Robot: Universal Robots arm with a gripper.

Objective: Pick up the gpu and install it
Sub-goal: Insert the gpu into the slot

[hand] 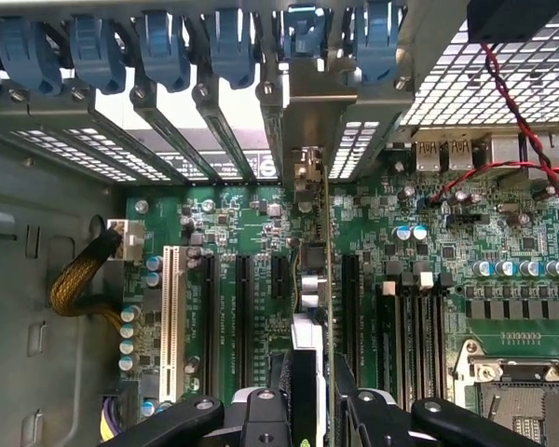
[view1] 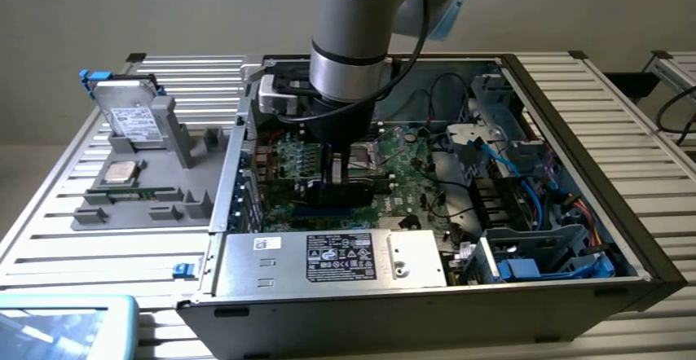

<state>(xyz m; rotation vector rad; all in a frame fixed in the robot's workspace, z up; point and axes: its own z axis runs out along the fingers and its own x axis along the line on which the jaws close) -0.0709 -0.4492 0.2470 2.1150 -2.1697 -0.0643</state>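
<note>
Closest to the wrist lens, the gripper (hand: 315,377) has its black jaws pinched on the gpu (hand: 328,261), one finger on each face. The card stands on edge among the long black expansion slots (hand: 245,317), with its metal bracket end toward the case's rear slot openings. Whether it is seated in a slot cannot be told.

In the exterior view, a slatted metal table (view1: 609,99) carries everything. The open computer case (view1: 435,327) lies on it, and the grey-and-blue arm (view1: 348,42) drops in from twelve o'clock to about the case's centre. The green motherboard (view1: 408,173) covers the case floor from the centre toward twelve o'clock. A silver power supply (view1: 326,258) with a black label sits at seven o'clock, and a bay with blue cables (view1: 544,254) sits at four o'clock.

Outside the case, at nine o'clock, is a grey parts fixture (view1: 142,205). A hard drive (view1: 136,120) stands upright in it, and a small square chip (view1: 120,171) lies flat just beside the drive. A pale-blue-framed screen's corner (view1: 65,323) shows at eight o'clock.

Blue retaining clips (hand: 163,47) line the rear slots in the wrist view.
</note>
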